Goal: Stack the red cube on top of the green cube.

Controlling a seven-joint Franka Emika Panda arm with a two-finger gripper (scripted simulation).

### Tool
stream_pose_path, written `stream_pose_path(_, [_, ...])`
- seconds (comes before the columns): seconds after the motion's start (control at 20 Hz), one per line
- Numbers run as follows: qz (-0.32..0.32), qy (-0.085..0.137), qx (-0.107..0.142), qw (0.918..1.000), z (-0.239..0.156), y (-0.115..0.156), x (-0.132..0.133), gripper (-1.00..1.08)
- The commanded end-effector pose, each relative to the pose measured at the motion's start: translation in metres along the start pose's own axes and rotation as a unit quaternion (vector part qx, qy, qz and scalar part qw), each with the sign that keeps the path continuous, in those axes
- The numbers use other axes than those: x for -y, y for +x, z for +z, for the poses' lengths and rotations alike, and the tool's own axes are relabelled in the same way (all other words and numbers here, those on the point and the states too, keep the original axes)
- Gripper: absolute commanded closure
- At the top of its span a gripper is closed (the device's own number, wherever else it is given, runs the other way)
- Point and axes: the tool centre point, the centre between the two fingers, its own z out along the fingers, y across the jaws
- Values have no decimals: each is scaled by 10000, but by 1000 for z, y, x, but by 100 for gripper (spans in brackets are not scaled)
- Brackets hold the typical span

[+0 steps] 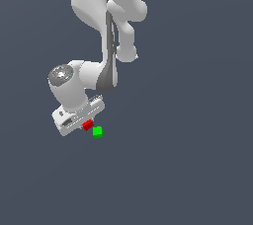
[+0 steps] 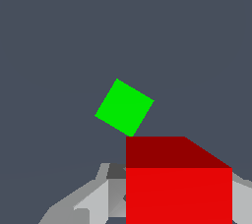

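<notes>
The red cube (image 1: pixel 88 125) sits between the fingers of my gripper (image 1: pixel 87 124), which is shut on it. In the wrist view the red cube (image 2: pixel 178 183) fills the near part of the picture, with grey fingers (image 2: pixel 91 201) on either side of it. It looks far larger there than the green cube (image 2: pixel 124 107), so it is held above the floor. The green cube (image 1: pixel 97 131) lies on the grey floor just to the exterior view's right of the red cube and a little lower in that picture. The two cubes are apart, and the red one is not over the green one.
The white arm (image 1: pixel 106 31) reaches down from the top of the exterior view, and its wrist (image 1: pixel 69 88) stands over the cubes. The plain dark grey floor (image 1: pixel 188 169) surrounds them.
</notes>
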Motion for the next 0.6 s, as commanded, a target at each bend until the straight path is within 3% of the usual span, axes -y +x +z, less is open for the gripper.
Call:
stream_pose_path(0.0, [-5, 0, -2, 10000, 12, 16, 10, 108])
stream_pose_path(0.45, [-4, 2, 0, 10000, 28, 37, 21, 108])
stream_pose_path(0.5, [-4, 2, 0, 10000, 28, 37, 21, -92])
stream_pose_path(0.55, [-4, 2, 0, 10000, 28, 37, 21, -92])
